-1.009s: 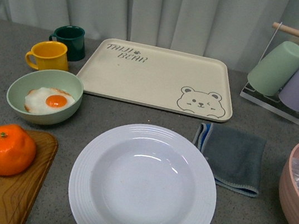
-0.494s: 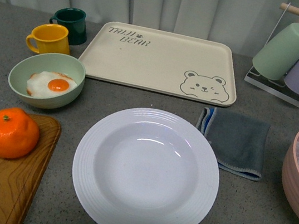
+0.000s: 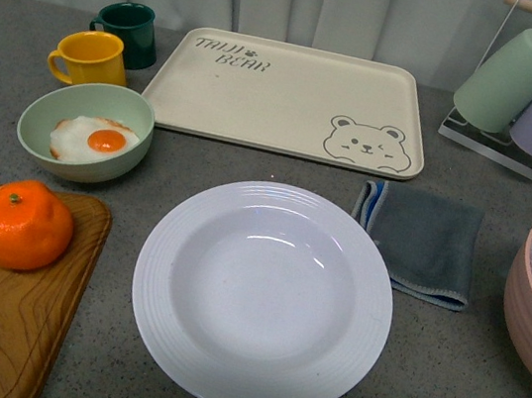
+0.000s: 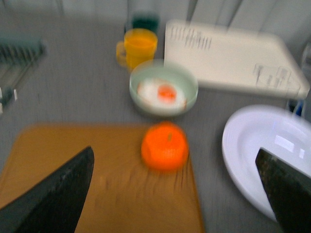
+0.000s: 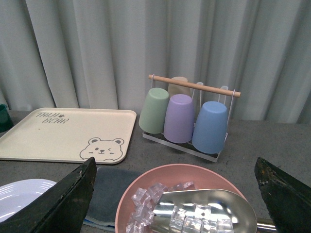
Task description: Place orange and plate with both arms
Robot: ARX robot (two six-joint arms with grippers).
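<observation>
The left hand (image 4: 173,158) hangs released, the orange (image 4: 165,147) ahead between its spread fingers (image 4: 53,199), the plate (image 4: 252,145) beyond one. The right hand (image 5: 175,164) is released too, a pink bowl (image 5: 130,193) just ahead.

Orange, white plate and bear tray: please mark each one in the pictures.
orange (image 3: 22,225): front view, middle of its peel.
white plate (image 3: 262,294): front view, bare centre of its well.
bear tray (image 3: 281,96): front view, bare middle.
</observation>
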